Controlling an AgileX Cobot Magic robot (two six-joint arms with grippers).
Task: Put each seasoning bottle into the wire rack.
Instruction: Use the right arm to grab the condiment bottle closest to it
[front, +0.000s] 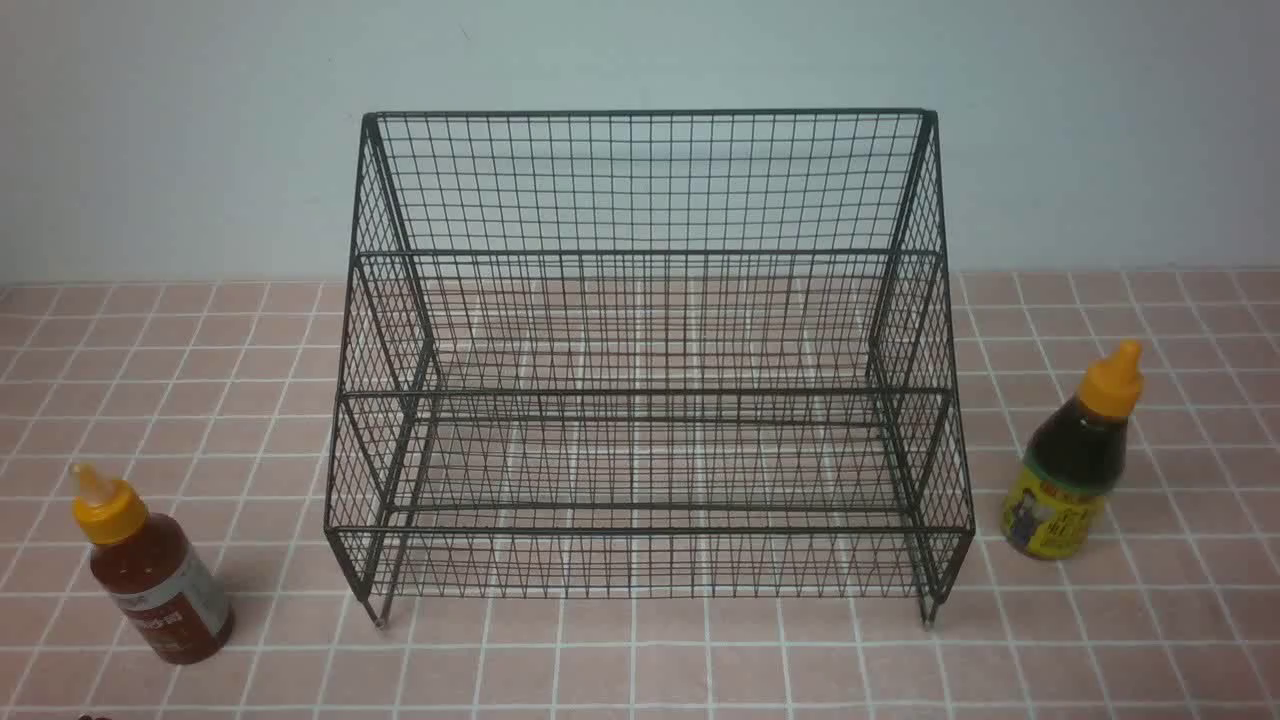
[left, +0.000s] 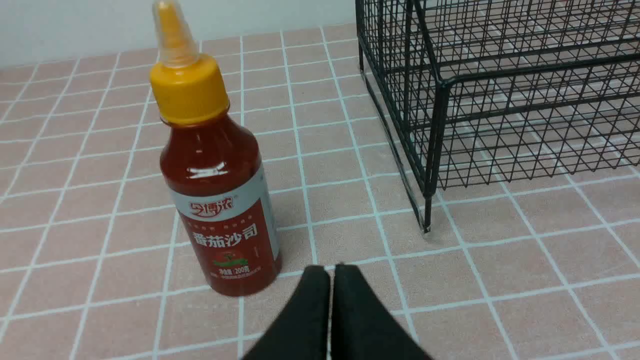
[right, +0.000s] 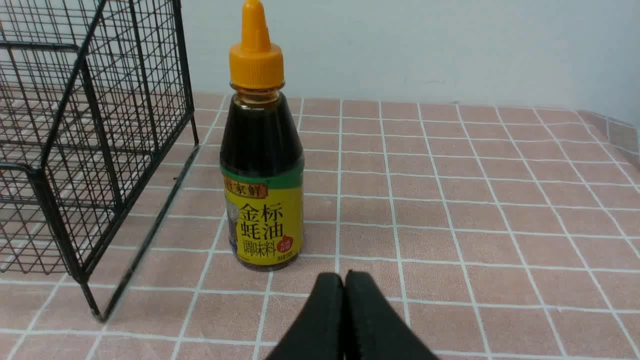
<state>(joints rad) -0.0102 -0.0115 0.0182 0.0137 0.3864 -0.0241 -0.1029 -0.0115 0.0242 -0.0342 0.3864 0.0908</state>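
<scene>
While low over the tiles (left: 75, 210), L claw (left: 330, 272) & R claw (right: 344, 280) are pinched together.

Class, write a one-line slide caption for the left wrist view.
Left gripper, jaws shut, faces an upright tomato sauce bottle standing apart from the black wire rack.

black mesh wire rack (front: 650, 252), pink table (front: 640, 670) with white grid lines, red bottle (front: 160, 585) with white-red label, dark brown bottle (front: 1072, 470) with yellow label, both orange-yellow caps
</scene>
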